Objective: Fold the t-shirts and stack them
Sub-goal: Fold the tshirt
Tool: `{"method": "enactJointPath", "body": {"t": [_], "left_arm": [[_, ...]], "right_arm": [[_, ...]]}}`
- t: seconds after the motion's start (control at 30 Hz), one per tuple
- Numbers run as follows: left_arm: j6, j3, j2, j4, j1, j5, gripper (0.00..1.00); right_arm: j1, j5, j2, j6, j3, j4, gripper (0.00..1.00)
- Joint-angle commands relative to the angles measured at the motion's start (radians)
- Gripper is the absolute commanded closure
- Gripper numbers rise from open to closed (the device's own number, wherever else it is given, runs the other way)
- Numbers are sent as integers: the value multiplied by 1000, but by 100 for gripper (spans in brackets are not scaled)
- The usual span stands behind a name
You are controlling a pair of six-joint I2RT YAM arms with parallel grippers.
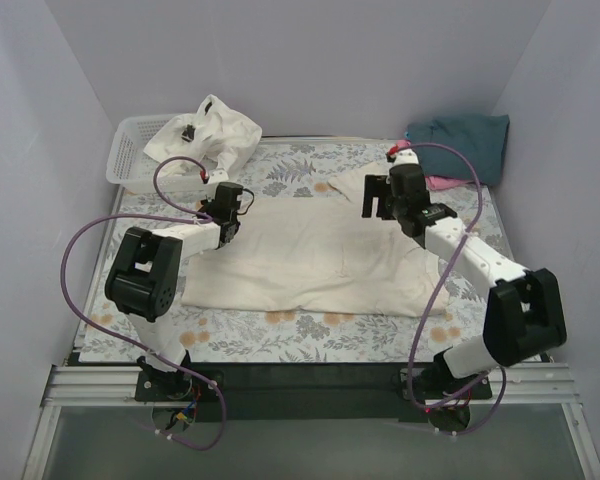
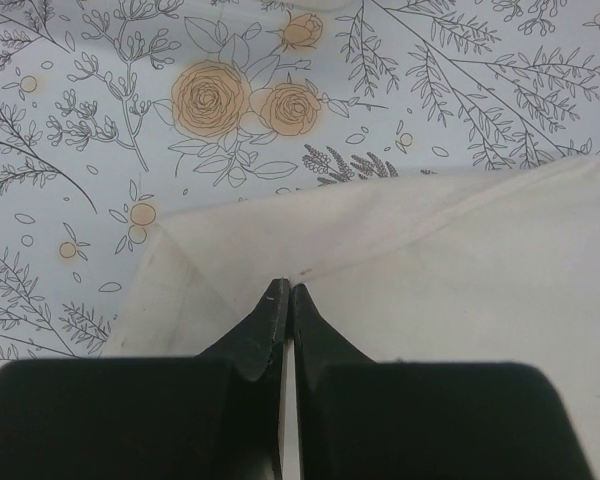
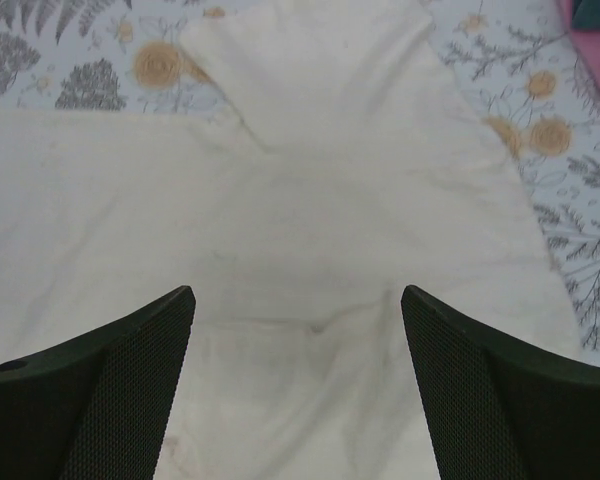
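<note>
Cream cotton t-shirt (image 1: 310, 255) lies spread flat at mid-table, with both arms over it.
The left gripper (image 2: 285, 300), at the shirt's 10 o'clock corner, has its fingers closed on the cloth. The right gripper (image 3: 295, 300), at 1 o'clock, holds its fingers spread wide. A crumpled cream t-shirt (image 1: 205, 135) drapes the white plastic lattice basket (image 1: 125, 165) at the table's 11 o'clock. A dark teal t-shirt (image 1: 460, 140) lies on a pink t-shirt (image 1: 442, 183) at 1 o'clock.

Left gripper (image 2: 285, 290) jaws together, right gripper (image 3: 295, 292) jaws apart
</note>
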Motion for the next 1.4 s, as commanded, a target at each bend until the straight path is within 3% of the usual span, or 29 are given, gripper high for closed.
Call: {"method": "enactJointPath", "body": {"t": [0.0, 0.33, 0.7, 1.0, 1.37], "left_arm": [[0, -13, -55, 7, 7, 4, 100], [3, -26, -43, 16, 10, 19, 100], [6, -21, -23, 9, 12, 12, 100], [6, -12, -5, 4, 12, 18, 100], [8, -9, -3, -3, 12, 12, 100]], "right_arm": [[-36, 62, 184, -74, 204, 30, 24], [-141, -49, 690, -221, 746, 29, 26], [-234, -221, 1008, -245, 1064, 26, 27], [-233, -296, 1097, -294, 1113, 10, 30], [-233, -345, 1175, -293, 1237, -57, 42]]}}
